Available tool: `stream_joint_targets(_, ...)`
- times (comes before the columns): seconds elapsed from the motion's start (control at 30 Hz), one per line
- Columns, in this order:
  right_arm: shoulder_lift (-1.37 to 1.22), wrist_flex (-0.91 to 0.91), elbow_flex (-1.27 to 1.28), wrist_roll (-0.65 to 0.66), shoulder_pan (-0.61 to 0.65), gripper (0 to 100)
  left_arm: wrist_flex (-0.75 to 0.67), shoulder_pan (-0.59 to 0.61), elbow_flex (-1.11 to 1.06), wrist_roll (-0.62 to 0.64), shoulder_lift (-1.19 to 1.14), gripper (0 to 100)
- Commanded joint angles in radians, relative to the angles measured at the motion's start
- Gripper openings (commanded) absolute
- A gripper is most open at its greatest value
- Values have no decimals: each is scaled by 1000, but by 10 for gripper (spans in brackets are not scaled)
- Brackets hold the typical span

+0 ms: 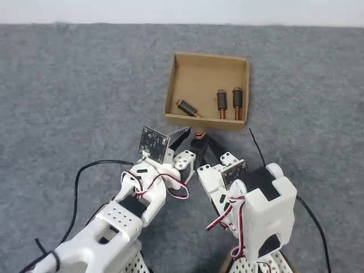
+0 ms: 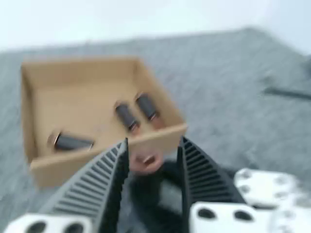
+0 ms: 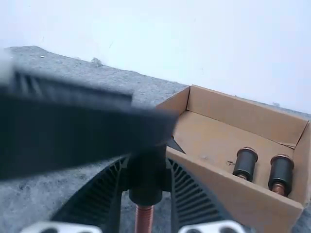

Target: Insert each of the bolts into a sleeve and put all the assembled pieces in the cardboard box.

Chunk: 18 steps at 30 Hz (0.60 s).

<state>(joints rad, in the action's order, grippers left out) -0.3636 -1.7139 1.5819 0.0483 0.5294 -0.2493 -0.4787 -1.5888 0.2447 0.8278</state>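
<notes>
A black sleeve (image 3: pixel 145 179) with a copper bolt (image 3: pixel 144 218) through it stands upright just in front of the cardboard box (image 1: pixel 170 85). My right gripper (image 3: pixel 145 187) is shut on the sleeve. The bolt's head (image 1: pixel 198 135) sticks out of the sleeve's top. My left gripper (image 2: pixel 153 160) is open, one finger on each side of the bolt head (image 2: pixel 146 162), apart from it. Three assembled pieces lie in the box: one slanted (image 1: pixel 186 107) at the left, two side by side (image 1: pixel 222 100) (image 1: pixel 237 98) at the right.
The box's front wall (image 2: pixel 73 167) is right behind the held piece. Grey carpet (image 1: pixel 68 102) covers the table all round. Both arms' white bodies (image 1: pixel 136 199) (image 1: pixel 261 199) and their cables crowd the near edge. A black cable (image 1: pixel 257 149) runs beside the right arm.
</notes>
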Motion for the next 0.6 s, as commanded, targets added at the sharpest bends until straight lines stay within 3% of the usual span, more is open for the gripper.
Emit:
stream_joint_targets(0.0, 22, -16, 11, 17, -2, 6, 57, -38, -13, -6, 176, 152)
stream_joint_targets(0.17, 22, -16, 11, 17, -2, 6, 282, 2, -8, -6, 399, 152)
stream_joint_targets(0.57, 22, -16, 5, 17, -18, 6, 646, 293, -13, -6, 873, 151)
